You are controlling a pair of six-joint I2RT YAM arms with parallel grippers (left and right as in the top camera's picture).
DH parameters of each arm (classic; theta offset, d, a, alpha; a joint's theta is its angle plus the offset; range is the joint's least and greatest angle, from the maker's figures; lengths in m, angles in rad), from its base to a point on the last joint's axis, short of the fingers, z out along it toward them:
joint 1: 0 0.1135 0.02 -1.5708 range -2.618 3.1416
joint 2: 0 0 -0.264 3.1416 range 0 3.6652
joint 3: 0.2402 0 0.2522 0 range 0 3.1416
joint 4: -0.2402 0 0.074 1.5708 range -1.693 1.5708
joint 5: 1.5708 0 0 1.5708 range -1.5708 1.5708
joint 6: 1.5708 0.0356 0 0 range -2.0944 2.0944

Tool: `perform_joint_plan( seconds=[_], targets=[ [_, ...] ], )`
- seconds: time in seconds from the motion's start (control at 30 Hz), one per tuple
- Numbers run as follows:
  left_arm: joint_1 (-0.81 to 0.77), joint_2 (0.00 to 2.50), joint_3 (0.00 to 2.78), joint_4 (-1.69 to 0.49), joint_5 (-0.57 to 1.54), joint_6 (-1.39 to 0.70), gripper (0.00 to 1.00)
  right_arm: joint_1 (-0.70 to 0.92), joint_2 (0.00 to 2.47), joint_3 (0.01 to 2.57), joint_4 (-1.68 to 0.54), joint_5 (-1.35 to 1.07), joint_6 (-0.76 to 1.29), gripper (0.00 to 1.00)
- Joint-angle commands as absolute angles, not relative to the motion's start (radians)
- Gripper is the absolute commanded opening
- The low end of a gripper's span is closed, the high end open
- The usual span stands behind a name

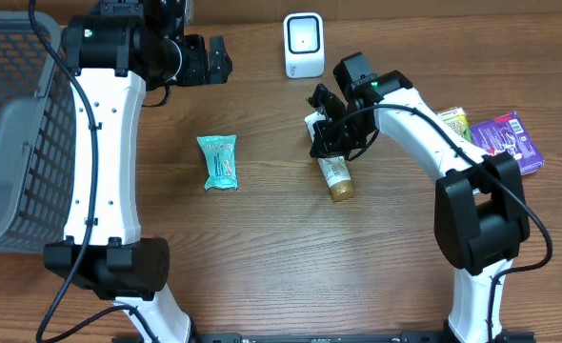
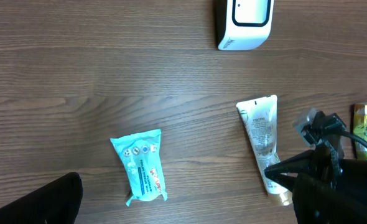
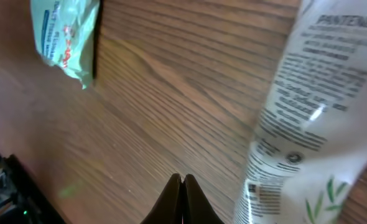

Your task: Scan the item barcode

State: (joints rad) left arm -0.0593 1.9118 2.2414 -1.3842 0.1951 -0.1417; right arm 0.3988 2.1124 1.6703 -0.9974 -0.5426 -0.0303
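The right gripper (image 3: 183,185) is clenched, with nothing between its tips. The tube (image 3: 298,118) lies just beside them on the table (image 1: 262,257), its long axis pointing away from the scanner (image 1: 303,45). The left gripper (image 1: 214,59), wide open, is much farther away.

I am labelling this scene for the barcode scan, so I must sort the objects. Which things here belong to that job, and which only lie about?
For the job: white scanner; Pantene tube; right gripper, jaws shut beside the tube.
Lying about: teal packet; purple packet; green packet; grey basket.
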Motion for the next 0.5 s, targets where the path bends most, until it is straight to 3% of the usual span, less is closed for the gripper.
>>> perform_joint_plan(
  seconds=[0.0, 0.47],
  targets=[
    [-0.066, 1.909, 2.253, -1.383, 0.2, -0.127, 1.0, 0.39, 2.107, 1.626, -0.96, -0.589, -0.06, 0.04],
    [-0.066, 1.909, 2.253, -1.383, 0.2, -0.127, 1.0, 0.252, 2.281, 1.603, -0.897, -0.631, -0.023, 0.04]
  ],
)
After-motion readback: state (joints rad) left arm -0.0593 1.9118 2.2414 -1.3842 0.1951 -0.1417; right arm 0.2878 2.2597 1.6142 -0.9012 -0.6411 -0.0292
